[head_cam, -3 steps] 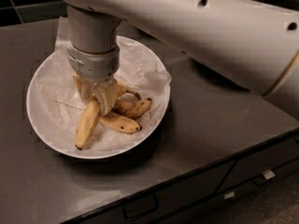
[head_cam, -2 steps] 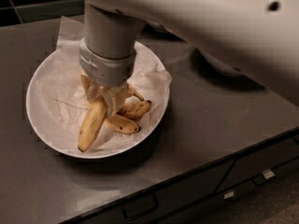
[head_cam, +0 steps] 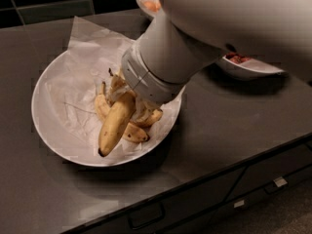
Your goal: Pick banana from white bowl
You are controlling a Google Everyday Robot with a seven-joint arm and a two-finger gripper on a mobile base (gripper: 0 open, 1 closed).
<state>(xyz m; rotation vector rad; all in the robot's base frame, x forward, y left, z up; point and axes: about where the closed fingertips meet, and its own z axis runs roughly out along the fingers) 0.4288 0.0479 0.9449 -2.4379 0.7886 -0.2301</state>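
The white bowl (head_cam: 48, 130) lined with crumpled white paper sits on the dark counter at the left. The long yellow banana (head_cam: 114, 126) with a dark tip points down-left, its upper end between the fingers of my gripper (head_cam: 127, 95), which is shut on it. The banana looks raised over two shorter, brown-spotted bananas (head_cam: 131, 132) lying in the bowl. My arm comes in from the upper right and hides the bowl's far right side.
A smaller white bowl of red pieces (head_cam: 246, 65) stands at the right, partly under my arm. Another bowl with orange balls (head_cam: 148, 4) is at the back. The counter's front edge and drawers (head_cam: 204, 204) run along the bottom.
The arm has swung and the wrist has tilted. The long banana has lifted with the gripper, its tip now hanging over the bowl's front.
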